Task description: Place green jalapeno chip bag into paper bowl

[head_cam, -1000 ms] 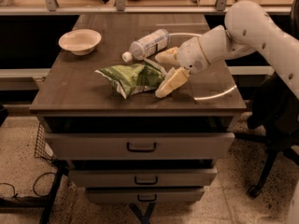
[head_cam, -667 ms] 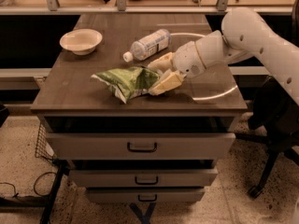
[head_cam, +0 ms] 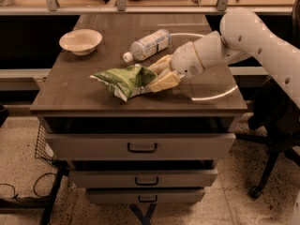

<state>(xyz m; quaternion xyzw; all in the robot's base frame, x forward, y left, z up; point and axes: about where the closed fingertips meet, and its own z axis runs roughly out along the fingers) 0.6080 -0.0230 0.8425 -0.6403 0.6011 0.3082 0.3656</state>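
The green jalapeno chip bag (head_cam: 123,80) lies crumpled on the dark table (head_cam: 75,90), near the front middle. My gripper (head_cam: 158,73) reaches in from the right at table height. Its cream fingers (head_cam: 164,81) stand one behind and one in front of the bag's right end, with a gap still between them, so it is nearly closed on that end. The bag rests on the table. The paper bowl (head_cam: 80,41) stands empty at the back left, well apart from the bag and the gripper.
A clear plastic bottle (head_cam: 149,44) with a white cap lies on its side just behind the bag and the gripper. My white arm (head_cam: 253,36) crosses the table's right side. Drawers sit below the tabletop; a chair base (head_cam: 267,172) stands at the right.
My gripper has moved left and down onto the bag's right end, and its fingers have drawn closer together. The bag has shifted slightly left.
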